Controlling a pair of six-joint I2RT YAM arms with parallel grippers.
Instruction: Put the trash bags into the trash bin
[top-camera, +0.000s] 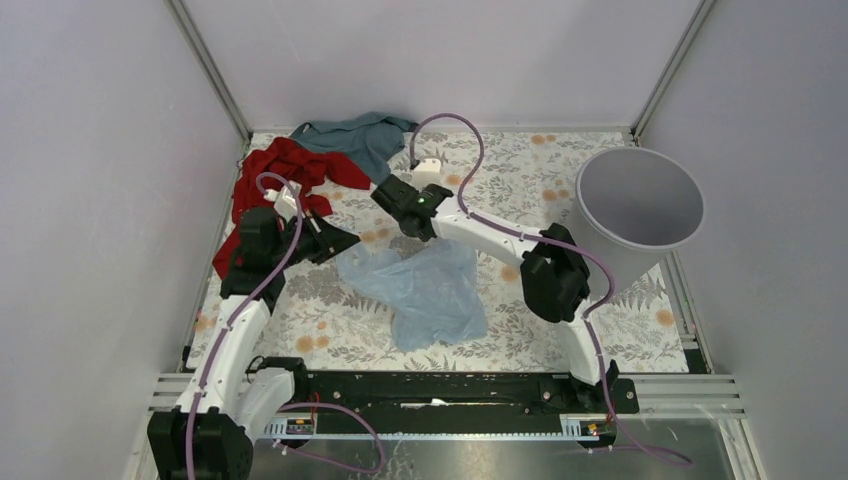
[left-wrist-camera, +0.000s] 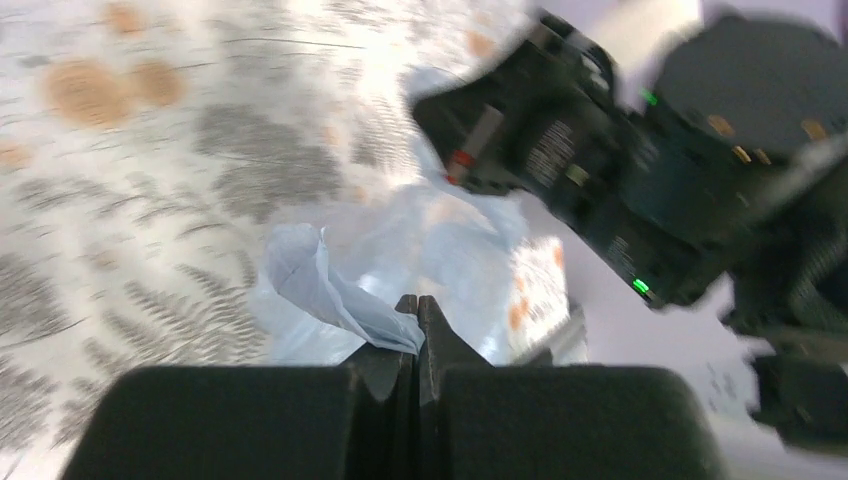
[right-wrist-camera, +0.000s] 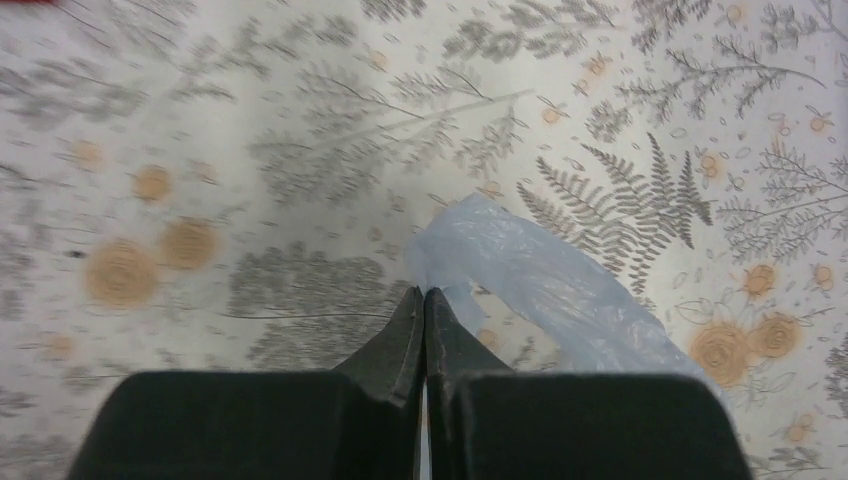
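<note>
The pale blue translucent trash bag (top-camera: 430, 290) lies crumpled on the floral table between the arms. My left gripper (top-camera: 347, 243) is at the bag's left upper edge. In the left wrist view it (left-wrist-camera: 418, 305) is shut on a fold of the bag (left-wrist-camera: 330, 285). My right gripper (top-camera: 420, 230) is at the bag's top edge. In the right wrist view it (right-wrist-camera: 424, 296) is shut on a corner of the bag (right-wrist-camera: 540, 280). The light grey trash bin (top-camera: 640, 200) stands upright at the far right, its mouth open and nothing visible inside.
A red cloth (top-camera: 280, 175) and a teal-grey cloth (top-camera: 355, 135) lie at the back left, behind my left arm. A small white camera housing is mounted on my right gripper. My right arm's wrist (left-wrist-camera: 600, 170) shows close by in the left wrist view. Walls enclose three sides.
</note>
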